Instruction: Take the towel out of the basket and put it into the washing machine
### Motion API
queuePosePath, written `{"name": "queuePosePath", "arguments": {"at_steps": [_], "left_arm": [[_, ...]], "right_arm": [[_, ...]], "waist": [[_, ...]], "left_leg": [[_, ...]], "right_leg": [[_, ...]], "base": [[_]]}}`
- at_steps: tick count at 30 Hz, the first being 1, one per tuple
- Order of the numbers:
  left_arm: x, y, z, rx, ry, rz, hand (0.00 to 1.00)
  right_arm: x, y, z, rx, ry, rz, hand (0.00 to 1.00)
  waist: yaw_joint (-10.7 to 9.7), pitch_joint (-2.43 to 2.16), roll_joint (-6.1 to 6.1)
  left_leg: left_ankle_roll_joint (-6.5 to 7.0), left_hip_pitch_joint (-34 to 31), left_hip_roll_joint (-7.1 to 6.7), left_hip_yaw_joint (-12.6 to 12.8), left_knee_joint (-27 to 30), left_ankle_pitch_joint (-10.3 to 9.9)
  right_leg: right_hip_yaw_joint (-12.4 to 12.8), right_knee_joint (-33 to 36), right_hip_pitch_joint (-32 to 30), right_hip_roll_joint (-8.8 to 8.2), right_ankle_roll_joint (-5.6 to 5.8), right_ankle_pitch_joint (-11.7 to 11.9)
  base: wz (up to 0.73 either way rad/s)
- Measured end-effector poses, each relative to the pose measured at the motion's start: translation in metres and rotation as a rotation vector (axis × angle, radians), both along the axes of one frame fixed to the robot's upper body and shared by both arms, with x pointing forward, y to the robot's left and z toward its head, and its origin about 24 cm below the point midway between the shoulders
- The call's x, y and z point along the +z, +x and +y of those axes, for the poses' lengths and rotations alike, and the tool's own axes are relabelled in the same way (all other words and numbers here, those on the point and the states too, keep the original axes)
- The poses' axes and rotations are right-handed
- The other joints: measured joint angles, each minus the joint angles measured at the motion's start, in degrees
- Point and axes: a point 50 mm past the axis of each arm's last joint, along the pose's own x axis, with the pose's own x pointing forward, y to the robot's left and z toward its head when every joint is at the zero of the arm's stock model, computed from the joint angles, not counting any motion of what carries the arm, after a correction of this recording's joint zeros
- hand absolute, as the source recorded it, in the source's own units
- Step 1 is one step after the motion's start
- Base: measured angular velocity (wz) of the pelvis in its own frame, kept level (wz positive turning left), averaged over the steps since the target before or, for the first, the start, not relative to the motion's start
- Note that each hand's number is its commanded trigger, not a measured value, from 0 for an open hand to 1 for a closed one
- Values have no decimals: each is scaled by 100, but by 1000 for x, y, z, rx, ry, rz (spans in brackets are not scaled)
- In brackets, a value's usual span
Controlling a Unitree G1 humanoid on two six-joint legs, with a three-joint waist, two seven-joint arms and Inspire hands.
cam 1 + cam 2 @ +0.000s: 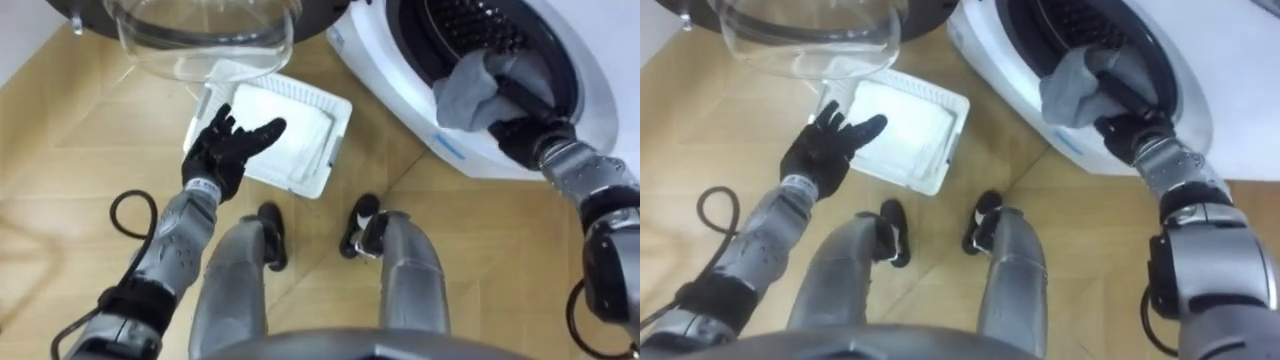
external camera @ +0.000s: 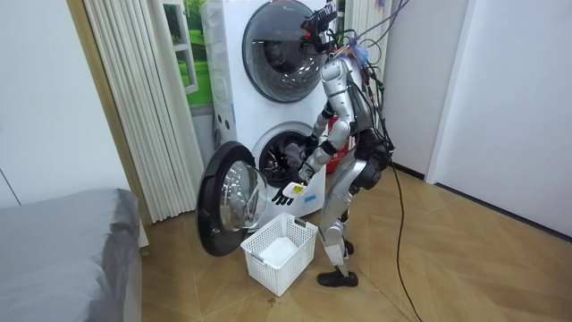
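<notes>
We are standing on the wooden floor (image 1: pixel 70 130) in front of the washer (image 1: pixel 600 95), as the room view is showing, leaning a little toward it. Nearest to us, the left hand (image 1: pixel 225 150) is hovering over the basket's near left edge, fingers spread and holding nothing. The white basket (image 1: pixel 338 120) is sitting on the floor just ahead of our feet, and folded white cloth (image 1: pixel 285 130) is lying in it, covering most of its bottom. Beyond the basket's far edge, the washer's glass door (image 1: pixel 200 40) is hanging open.

To the right, the right hand (image 1: pixel 520 135) is reaching to the lower rim of the washer's mouth, its fingers curling into the grey towel (image 1: pixel 465 90). The towel is draping over that rim, partly inside the mouth and in front of the dark drum (image 1: pixel 470 20).

The room view is adding what the eye views are missing: a second machine (image 2: pixel 277 40) stacked on top of the washer, a pale curtain (image 2: pixel 134 98) at its left, and a grey bed (image 2: pixel 63 241) in the near left corner.
</notes>
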Motion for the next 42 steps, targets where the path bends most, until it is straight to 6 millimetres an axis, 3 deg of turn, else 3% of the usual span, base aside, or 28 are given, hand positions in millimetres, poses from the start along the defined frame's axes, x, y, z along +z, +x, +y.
{"name": "queuePosePath", "arguments": {"at_steps": [6, 16, 20, 28, 35, 38, 42], "left_arm": [[-1, -1, 1, 3, 44, 5, 0], [0, -1, -1, 9, 55, -2, 0], [2, 1, -5, 0, 59, -11, 0], [7, 5, -7, -10, 66, -36, 0], [5, 3, -7, -11, 66, -37, 0], [3, 3, -6, -26, 81, -34, 0], [-16, -7, 2, -29, 121, 53, 0]], "right_arm": [[11, 7, -5, -176, 150, -35, 0], [17, 10, -6, -299, 298, -63, 0], [17, 9, -8, -346, 328, -86, 0], [14, 0, -16, -390, 283, -111, 0], [-3, -14, -15, -404, 285, -99, 0], [-13, -26, -17, -411, 271, -84, 0], [-34, -49, -18, -426, 226, -53, 0]], "waist": [[-85, 9, -15], [-191, 2, 17], [-100, 0, 59], [98, 2, 265], [149, 9, 328], [135, 1, 418], [255, 1, 561]], "left_leg": [[159, -113, -96, 19, 271, -139], [223, -206, -77, 35, 372, -203], [237, -191, -54, 86, 369, -224], [220, -4, -39, 134, 263, -213], [184, 378, 7, 148, 34, -204], [173, 628, -14, 117, -160, -199], [122, 1087, 60, 125, -458, -202]], "right_leg": [[43, 290, -83, -188, 151, -120], [61, 287, -104, -165, 222, -157], [90, 277, -114, -151, 233, -150], [72, 240, 36, -156, 212, -135], [8, -73, 459, -34, 246, -106], [-101, -291, 776, -20, 289, -76], [-167, -751, 1312, 178, 356, 46]], "base": [[12], [4], [-4], [0], [-3], [0], [-11]]}}
